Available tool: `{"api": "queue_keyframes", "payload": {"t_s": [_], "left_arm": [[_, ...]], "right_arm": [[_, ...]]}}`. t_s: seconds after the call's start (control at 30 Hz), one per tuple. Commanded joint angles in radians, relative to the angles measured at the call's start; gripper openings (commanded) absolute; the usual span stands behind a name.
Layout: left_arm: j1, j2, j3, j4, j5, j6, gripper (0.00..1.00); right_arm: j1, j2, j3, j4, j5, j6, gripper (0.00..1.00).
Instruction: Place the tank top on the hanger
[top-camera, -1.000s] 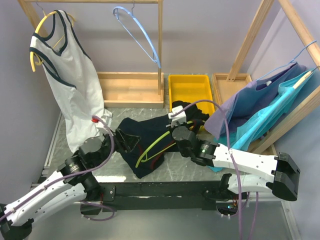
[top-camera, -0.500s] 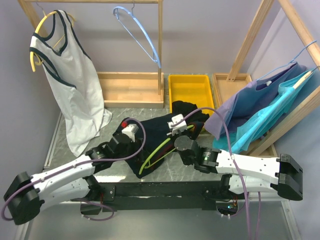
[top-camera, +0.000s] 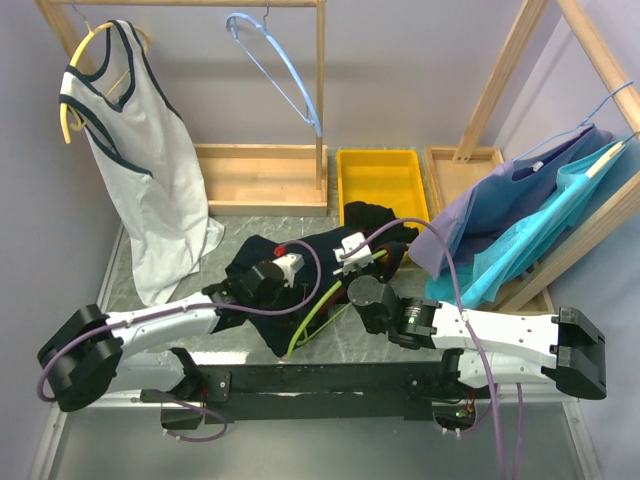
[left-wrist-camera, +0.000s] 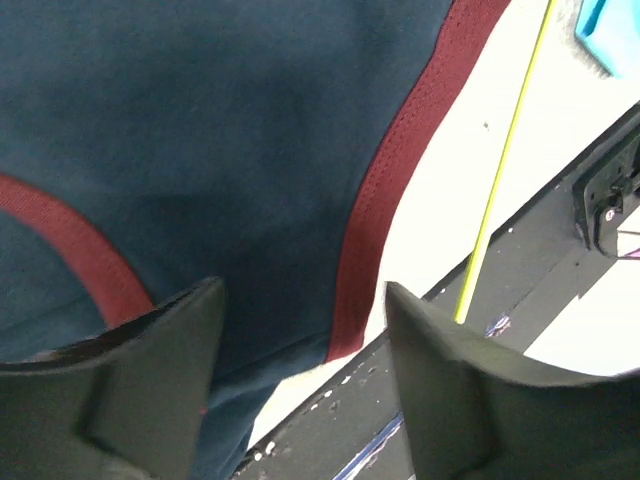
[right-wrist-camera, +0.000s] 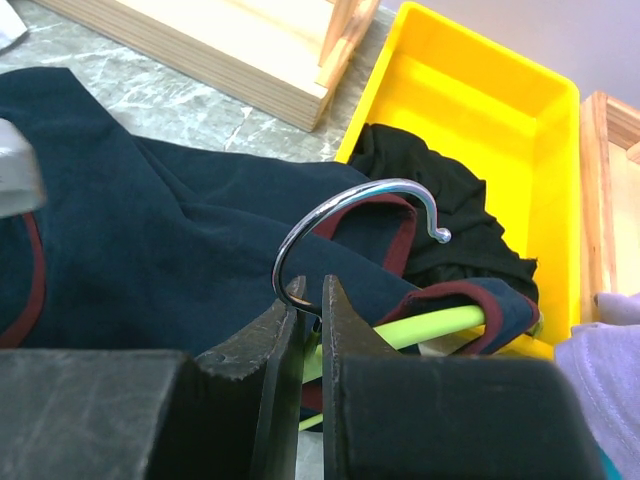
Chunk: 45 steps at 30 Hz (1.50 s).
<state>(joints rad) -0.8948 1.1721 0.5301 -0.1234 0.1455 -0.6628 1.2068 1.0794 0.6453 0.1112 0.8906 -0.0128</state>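
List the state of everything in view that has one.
tank top: crumpled on table, partly over hanger
hanger: held up by right gripper, one end inside tank top
left gripper: open, over tank top's red trim
right gripper: shut on hanger's hook
white tank top: hung on rack
light blue hanger: hanging bare

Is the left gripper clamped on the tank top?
No, the left gripper stands wide open over the tank top, with none of its navy cloth or red trim pinched.

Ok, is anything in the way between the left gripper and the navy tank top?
Nothing visible. The left gripper is open directly over the tank top, with its dark red trim showing in the gap between its jaws.
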Motion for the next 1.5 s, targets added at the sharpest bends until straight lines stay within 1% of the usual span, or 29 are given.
{"api": "queue_keyframes", "payload": {"t_s": [0.0, 0.03, 0.07, 0.13, 0.17, 0.23, 0.27, 0.33, 0.37, 0.4, 0.47, 0.6, 0.8, 0.93, 1.07, 1.23, 1.47], "left_arm": [[-0.019, 0.058, 0.065, 0.047, 0.02, 0.035, 0.63], [-0.02, 0.067, 0.068, 0.045, 0.014, 0.035, 0.58], [-0.021, 0.081, 0.071, 0.042, 0.006, 0.028, 0.47], [-0.021, 0.077, 0.07, 0.045, -0.024, 0.016, 0.35], [-0.02, 0.06, 0.064, 0.048, -0.035, 0.005, 0.25], [-0.021, 0.034, 0.059, 0.038, -0.072, -0.01, 0.17], [-0.02, 0.0, 0.056, 0.033, -0.086, -0.011, 0.09], [-0.021, -0.037, 0.054, -0.004, -0.142, -0.021, 0.04], [-0.02, -0.076, 0.05, -0.013, -0.141, -0.026, 0.01], [-0.018, -0.095, 0.05, -0.03, -0.182, -0.03, 0.01], [-0.012, -0.147, 0.041, -0.065, -0.208, -0.038, 0.01], [-0.004, -0.219, 0.015, -0.099, -0.218, -0.057, 0.01], [-0.004, -0.278, -0.041, -0.107, -0.241, -0.087, 0.01], [-0.003, -0.328, -0.077, -0.108, -0.262, -0.119, 0.01], [-0.003, -0.399, -0.084, -0.139, -0.3, -0.144, 0.01], [-0.003, -0.468, -0.085, -0.183, -0.301, -0.173, 0.01], [-0.003, -0.541, -0.105, -0.214, -0.284, -0.202, 0.01]], "right_arm": [[0.007, -0.019, 0.01, 0.031, 0.053, 0.002, 0.0], [0.005, -0.019, 0.008, 0.03, 0.056, 0.004, 0.0], [0.007, -0.019, 0.008, 0.03, 0.06, 0.004, 0.0], [0.007, -0.019, 0.01, 0.028, 0.065, 0.007, 0.0], [0.005, -0.019, 0.01, 0.027, 0.071, 0.007, 0.0], [0.007, -0.016, 0.007, 0.028, 0.082, 0.01, 0.0], [0.004, -0.015, 0.007, 0.028, 0.084, 0.008, 0.0], [0.007, -0.009, 0.01, 0.031, 0.094, 0.005, 0.0], [0.007, -0.006, 0.011, 0.028, 0.099, 0.005, 0.0], [0.005, 0.0, 0.019, 0.025, 0.113, 0.01, 0.0], [-0.004, 0.008, 0.037, 0.013, 0.142, 0.011, 0.0], [-0.039, 0.049, 0.082, -0.042, 0.18, 0.079, 0.0], [-0.095, 0.073, 0.143, -0.087, 0.192, 0.122, 0.0], [-0.116, 0.091, 0.165, -0.087, 0.212, 0.108, 0.0], [-0.138, 0.108, 0.157, -0.062, 0.234, 0.083, 0.0], [-0.162, 0.12, 0.149, -0.036, 0.251, 0.086, 0.0], [-0.214, 0.163, 0.195, -0.08, 0.255, 0.137, 0.0]]}}
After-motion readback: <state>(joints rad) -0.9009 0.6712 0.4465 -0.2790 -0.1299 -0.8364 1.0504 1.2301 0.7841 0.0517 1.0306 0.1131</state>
